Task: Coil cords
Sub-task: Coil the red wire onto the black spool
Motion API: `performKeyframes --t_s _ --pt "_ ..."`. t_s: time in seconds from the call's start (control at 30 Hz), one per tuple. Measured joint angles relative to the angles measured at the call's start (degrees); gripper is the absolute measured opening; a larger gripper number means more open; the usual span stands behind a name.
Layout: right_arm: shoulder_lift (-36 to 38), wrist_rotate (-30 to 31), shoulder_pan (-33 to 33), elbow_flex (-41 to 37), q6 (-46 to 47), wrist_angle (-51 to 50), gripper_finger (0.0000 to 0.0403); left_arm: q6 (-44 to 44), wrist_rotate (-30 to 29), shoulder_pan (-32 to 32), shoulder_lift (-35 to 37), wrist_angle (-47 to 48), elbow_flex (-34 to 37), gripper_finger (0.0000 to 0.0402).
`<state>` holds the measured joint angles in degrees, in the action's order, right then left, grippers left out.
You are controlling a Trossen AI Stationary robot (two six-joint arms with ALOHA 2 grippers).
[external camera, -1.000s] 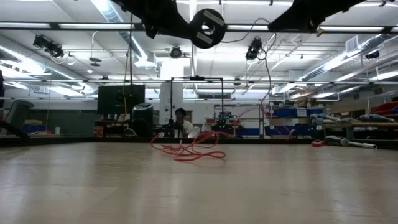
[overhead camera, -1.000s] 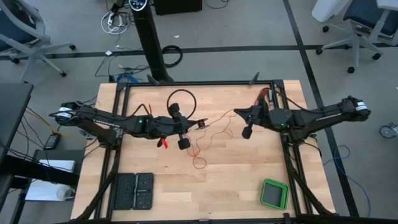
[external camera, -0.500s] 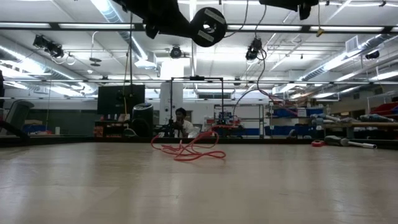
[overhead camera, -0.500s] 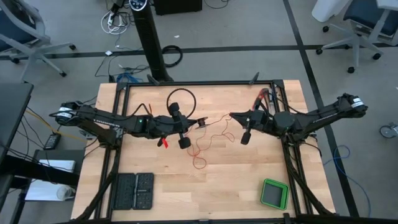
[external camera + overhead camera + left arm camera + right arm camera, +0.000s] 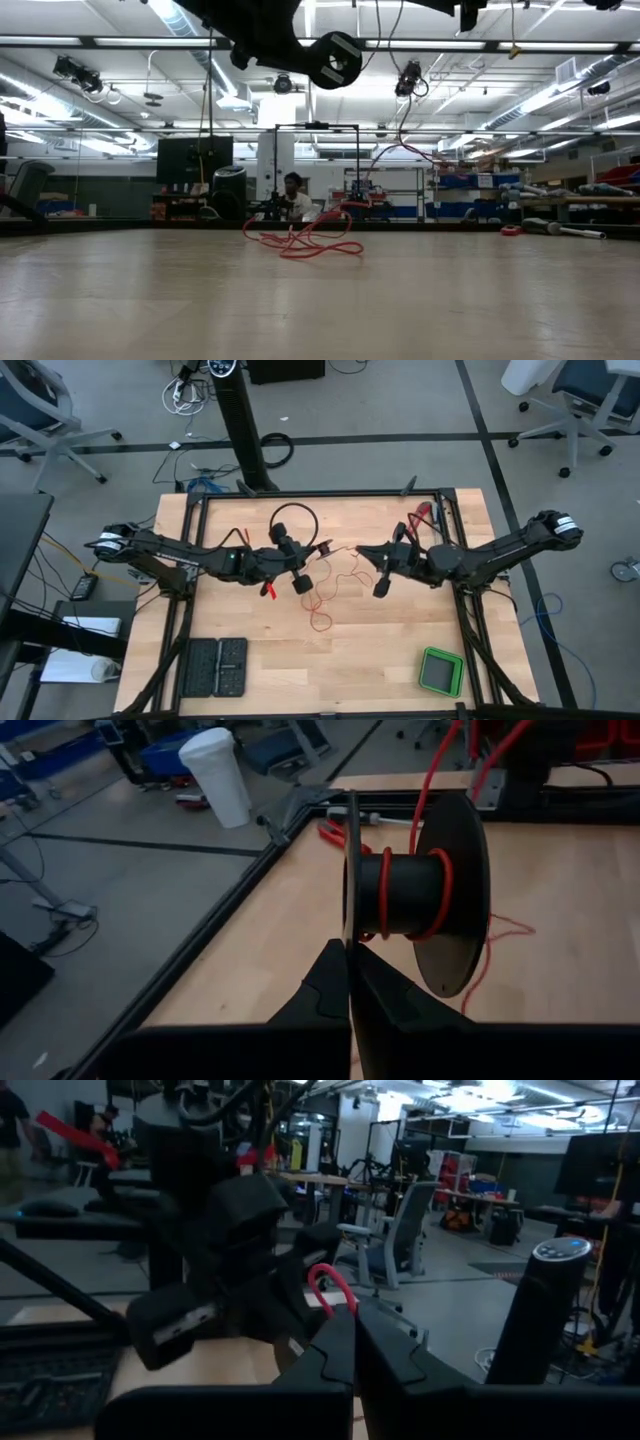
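Note:
My left gripper (image 5: 316,551) is shut on a small black spool (image 5: 415,890) with a few turns of the thin red wire on its core, held above the table's middle. My right gripper (image 5: 358,550) is shut on the red wire (image 5: 333,1285) just to the right of the spool. The rest of the wire lies in loose loops on the table (image 5: 320,605), also seen in the low view (image 5: 300,243), with strands rising from it to the grippers (image 5: 400,150). My left gripper pinches the rim of one flange of the spool (image 5: 350,850) between its two fingers, which come level from the table's left. The spool is clear of the table, its axis lying across the fingers. My right gripper pinches the red wire between its fingertips, coming from the table's right. A small loop of wire (image 5: 345,1295) stands up over the fingertips. The wire below hangs slack down to the table.
A black cable loop (image 5: 290,520) lies behind the left gripper. A red-handled tool (image 5: 420,518) lies at the far right, a green box (image 5: 440,672) at the near right, and a flat black case (image 5: 213,667) at the near left. A person is beyond the table (image 5: 292,195).
My right gripper has gone toward the table's left, close up to the spool, keeping its hold on the red wire. The stretch of wire between the two grippers has grown shorter. The loops on the table have stayed about where they were.

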<state>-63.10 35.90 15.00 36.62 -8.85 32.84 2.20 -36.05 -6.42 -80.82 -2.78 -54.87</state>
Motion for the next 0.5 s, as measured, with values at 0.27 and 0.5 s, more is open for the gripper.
performKeyframes --t_s 0.27,0.5 --pt "-1.50 -0.77 0.26 0.00 -1.56 5.49 0.0000 -1.58 0.09 0.20 -0.91 3.40 -0.04 0.0001" --pt "-3.24 -4.08 0.15 0.02 1.28 6.85 0.0000 -2.22 0.57 0.48 -2.51 2.01 -0.02 0.0001"
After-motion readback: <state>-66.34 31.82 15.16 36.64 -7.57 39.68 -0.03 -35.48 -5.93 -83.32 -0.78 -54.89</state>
